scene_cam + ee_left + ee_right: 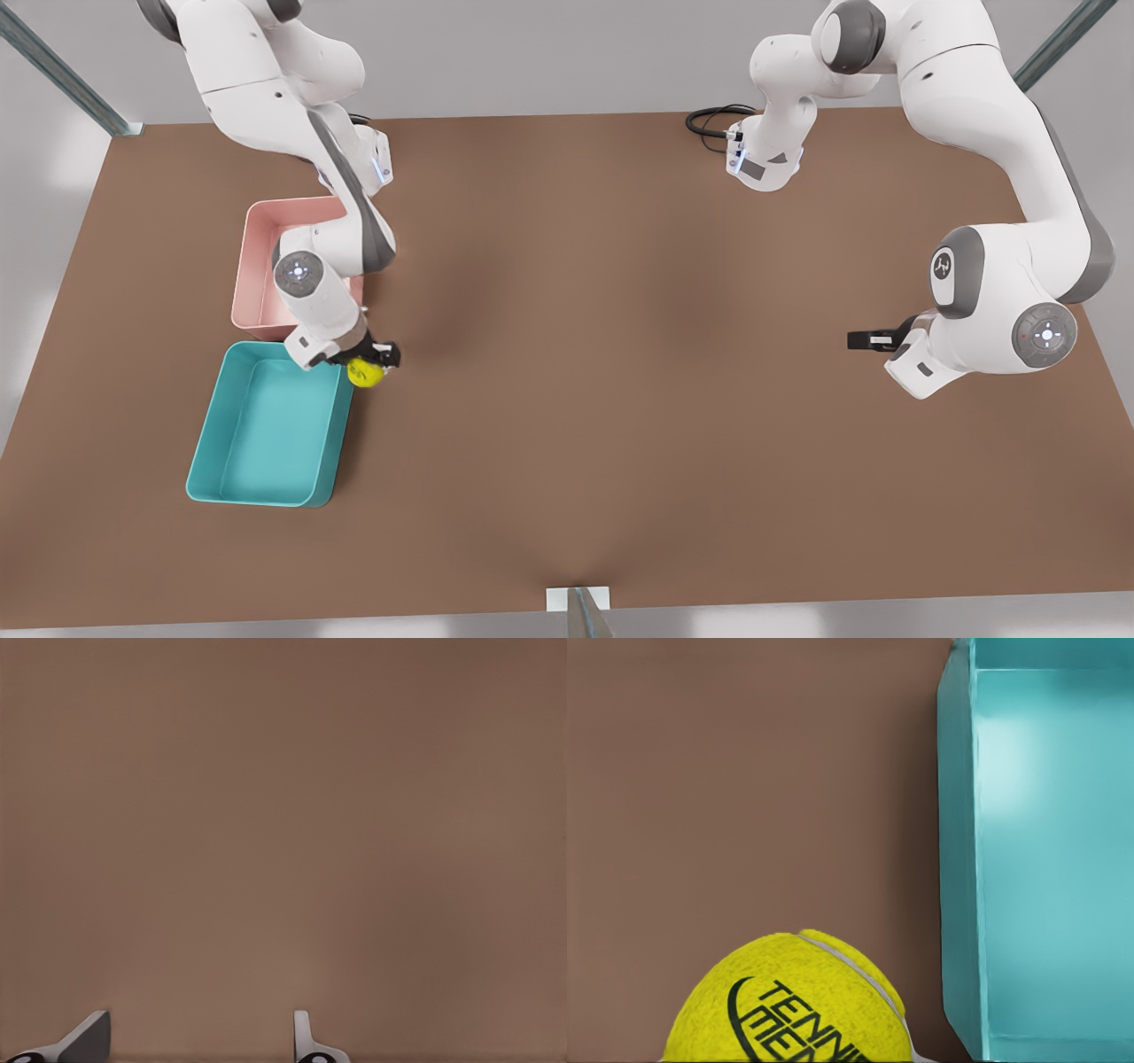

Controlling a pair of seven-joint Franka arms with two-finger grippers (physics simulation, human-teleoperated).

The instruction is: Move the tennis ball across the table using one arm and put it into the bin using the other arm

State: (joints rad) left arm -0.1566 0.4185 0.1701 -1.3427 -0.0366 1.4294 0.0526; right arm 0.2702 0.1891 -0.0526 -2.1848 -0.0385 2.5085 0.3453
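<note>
The small bright yellow-green fuzzy tennis ball sits clamped between the black fingers of the right gripper, just beside the far right corner of the teal rectangular plastic bin on the front view's left. In the right wrist view the tennis ball, printed with dark lettering and crossed by a pale seam, lies close to the teal bin's outer wall, with a narrow strip of the tabletop between them; whether the ball touches the surface cannot be told. A second bin, a pink rectangular plastic one, stands just behind the teal one, partly covered by the right arm, their short ends nearly meeting. The left gripper hangs idle well apart on the front view's right, above bare tabletop, its arm waiting; its two grey fingertips stand spread apart in the left wrist view, with nothing between them. The large flat matte brown rectangular table lies open across its whole middle and along its near edge, giving wide room between the two arms. Count: one ball, two bins, two white jointed arms, two grippers.
</note>
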